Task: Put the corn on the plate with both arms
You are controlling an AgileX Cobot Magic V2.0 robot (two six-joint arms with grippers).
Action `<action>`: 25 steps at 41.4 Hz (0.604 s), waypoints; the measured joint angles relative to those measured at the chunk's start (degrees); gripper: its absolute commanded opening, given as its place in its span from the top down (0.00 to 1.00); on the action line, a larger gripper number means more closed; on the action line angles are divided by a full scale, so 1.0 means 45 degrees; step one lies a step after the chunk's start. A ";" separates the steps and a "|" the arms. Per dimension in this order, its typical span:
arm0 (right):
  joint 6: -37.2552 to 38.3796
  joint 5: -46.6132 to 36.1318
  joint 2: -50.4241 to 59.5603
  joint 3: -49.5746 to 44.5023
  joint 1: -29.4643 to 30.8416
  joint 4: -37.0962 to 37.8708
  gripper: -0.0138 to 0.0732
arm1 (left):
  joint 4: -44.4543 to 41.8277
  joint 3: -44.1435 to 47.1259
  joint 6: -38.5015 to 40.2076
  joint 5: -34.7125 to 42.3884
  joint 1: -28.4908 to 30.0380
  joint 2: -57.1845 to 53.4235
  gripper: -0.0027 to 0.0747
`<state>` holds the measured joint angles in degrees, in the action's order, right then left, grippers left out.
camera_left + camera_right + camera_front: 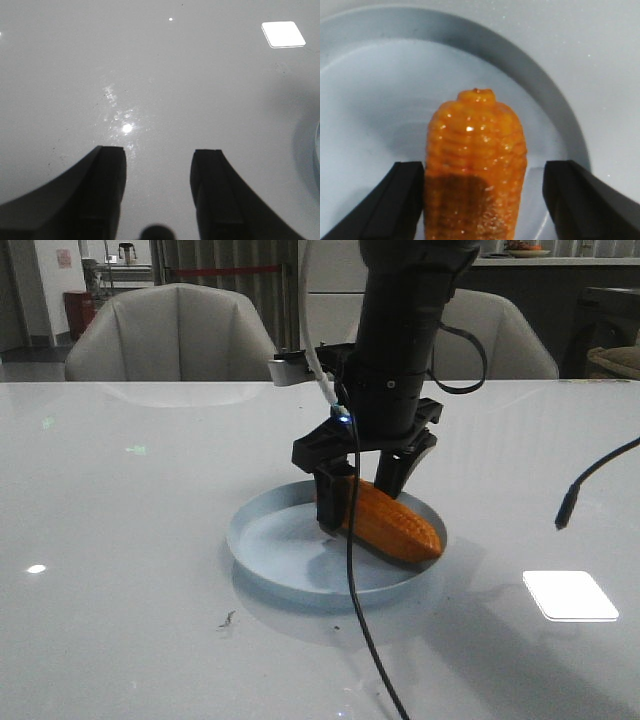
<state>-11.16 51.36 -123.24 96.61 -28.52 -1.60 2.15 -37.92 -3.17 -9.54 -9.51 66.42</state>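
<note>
Corn point(390, 521) lies on plate point(262, 540), frame center, tip resting toward the right rim. Right gripper point(365, 490) straddles it, jaws wide, one finger touching: looks released. Left gripper point(158, 175) spread over bare table point(160, 65), idle.

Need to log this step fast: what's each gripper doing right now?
Left gripper: open, empty, over bare table.
Right gripper: open, fingers either side of the corn on the plate.
</note>
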 measured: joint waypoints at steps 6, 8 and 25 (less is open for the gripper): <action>0.0000 0.0589 -0.0001 0.0882 0.0000 -0.0019 0.13 | 0.0000 0.0000 0.0000 0.0000 0.0000 0.0000 0.48; 0.0000 0.0793 -0.0001 0.1355 0.0000 -0.0019 0.13 | 0.0000 0.0000 0.0000 0.0000 0.0000 0.0000 0.48; 0.1569 0.2677 0.1576 0.3480 0.1940 -0.0330 0.13 | 0.0000 0.0000 0.0000 0.0000 0.0000 0.0000 0.48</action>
<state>-4.09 63.40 -116.15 112.27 -19.79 -3.09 2.15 -37.92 -3.17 -9.54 -9.51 66.42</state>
